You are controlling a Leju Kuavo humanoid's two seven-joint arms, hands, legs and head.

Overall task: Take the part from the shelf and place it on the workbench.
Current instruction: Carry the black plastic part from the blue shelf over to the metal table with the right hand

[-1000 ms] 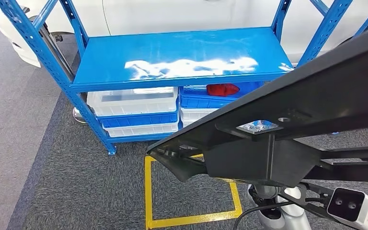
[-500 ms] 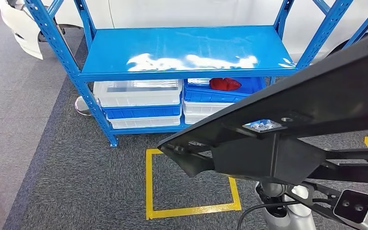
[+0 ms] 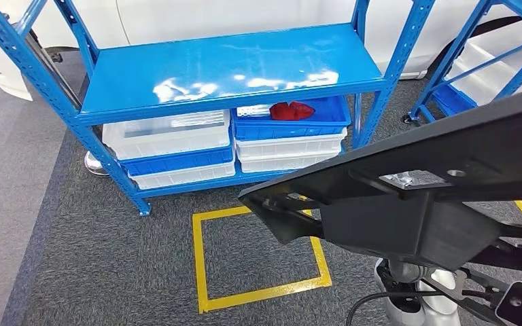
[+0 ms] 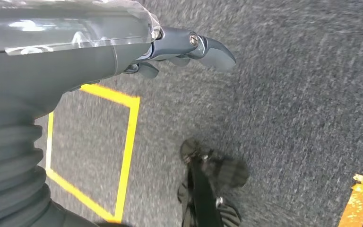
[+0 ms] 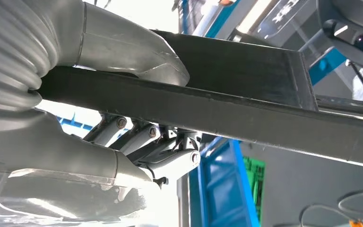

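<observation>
A long black flat part (image 3: 448,156) with a boxy bracket under it crosses the lower right of the head view, raised in front of the blue shelf (image 3: 224,68). In the right wrist view my right hand (image 5: 137,142) grips this black part (image 5: 246,109), thumb on one face and fingers wrapped against the other. Below the part in the head view is my silver right arm (image 3: 414,299). My left hand (image 4: 189,52) hangs over the grey carpet and holds nothing, its fingers apart.
Under the shelf's top board stand white and blue bins; one blue bin (image 3: 312,122) holds a red piece (image 3: 292,110). A yellow taped square (image 3: 258,251) marks the carpet before the shelf. A second blue shelf (image 3: 489,68) stands at the right. A white car body is behind.
The whole picture has shifted: the camera turned right, so the shelf sits further left and a second shelf has come in. The black part stays in my right hand.
</observation>
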